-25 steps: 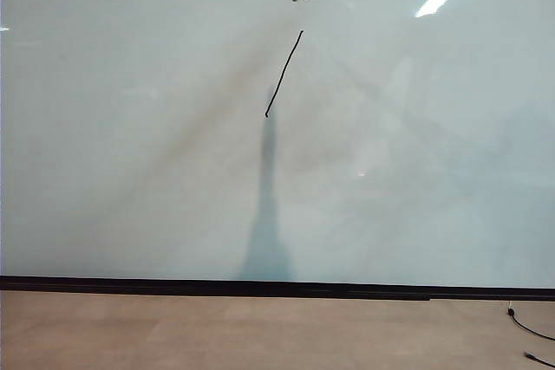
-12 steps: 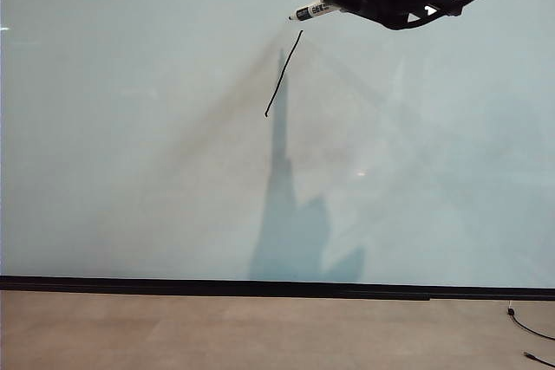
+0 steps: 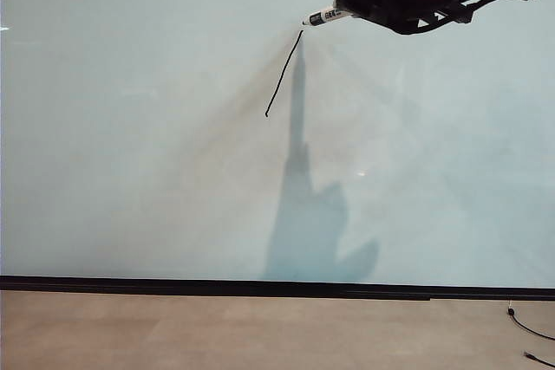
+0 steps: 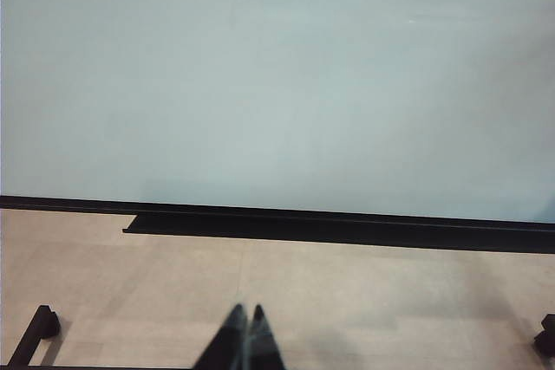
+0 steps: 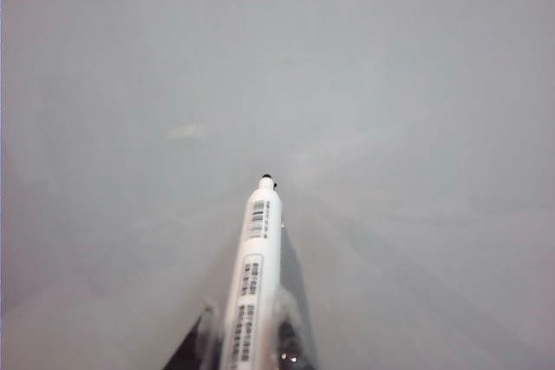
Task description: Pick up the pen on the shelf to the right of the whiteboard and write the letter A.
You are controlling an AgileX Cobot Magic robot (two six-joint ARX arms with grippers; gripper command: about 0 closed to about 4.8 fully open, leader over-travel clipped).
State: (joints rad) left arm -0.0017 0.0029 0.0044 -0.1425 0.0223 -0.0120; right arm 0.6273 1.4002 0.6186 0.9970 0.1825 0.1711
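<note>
The whiteboard (image 3: 130, 145) fills most of the exterior view, with a black strip along its lower edge. One slanted black stroke (image 3: 284, 74) is drawn on it. My right gripper (image 3: 351, 8) comes in from the upper right, shut on the pen (image 3: 325, 17), a white marker with a printed label. The pen's black tip sits just above and right of the stroke's upper end; contact with the board cannot be told. In the right wrist view the pen (image 5: 253, 279) points out from between the fingers toward the board (image 5: 390, 127). My left gripper (image 4: 245, 314) is shut and empty, low over the tan floor.
A black ledge (image 4: 338, 227) runs along the foot of the whiteboard (image 4: 277, 75). Tan floor (image 3: 260, 331) lies below the board, with a thin black cable (image 3: 529, 328) at the lower right. A black frame foot (image 4: 35, 335) stands at the floor's edge in the left wrist view.
My right arm came down into view from the upper edge. The pen tip moved down and slightly right, closer to the stroke's upper end. Its shadow on the board shifted right and grew.
</note>
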